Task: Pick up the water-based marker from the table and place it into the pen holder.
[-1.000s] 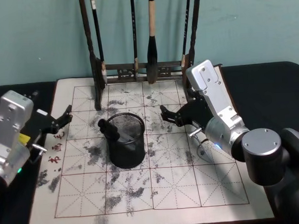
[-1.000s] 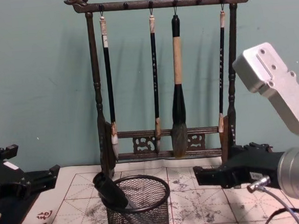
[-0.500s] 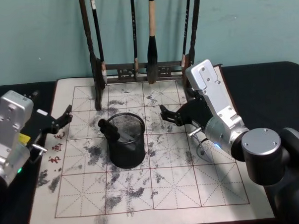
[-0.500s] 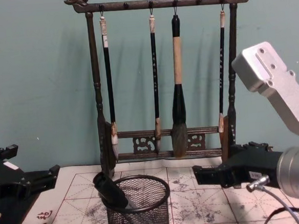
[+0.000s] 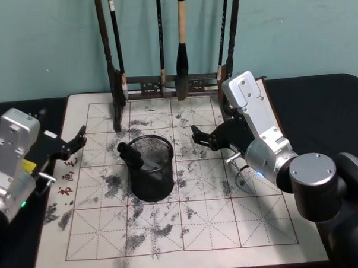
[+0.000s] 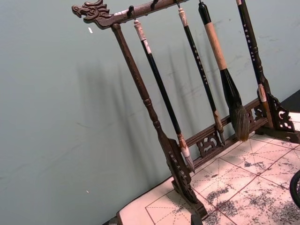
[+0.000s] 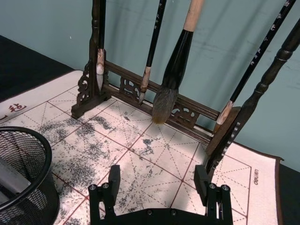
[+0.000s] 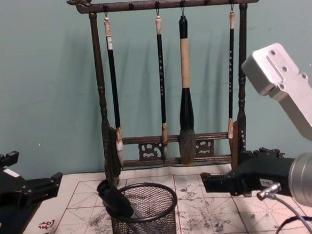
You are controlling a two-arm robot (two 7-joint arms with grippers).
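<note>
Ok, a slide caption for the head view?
Black marker leaning in black wire-mesh pen holder; open right gripper beside it, left gripper apart.

head: high, looking down on the gridded mat (image 5: 189,228) | chest: low, level, facing the brush rack (image 8: 164,84) | left wrist: tilted, close to the rack's left post | right wrist: low over the mat | shared: rack (all four views)

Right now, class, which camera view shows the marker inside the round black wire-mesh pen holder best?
The head view: it looks down into the round black wire-mesh pen holder, showing the dark marker leaning on its rim. The chest view shows the marker's top from the side; the right wrist view catches a grey sliver.
</note>
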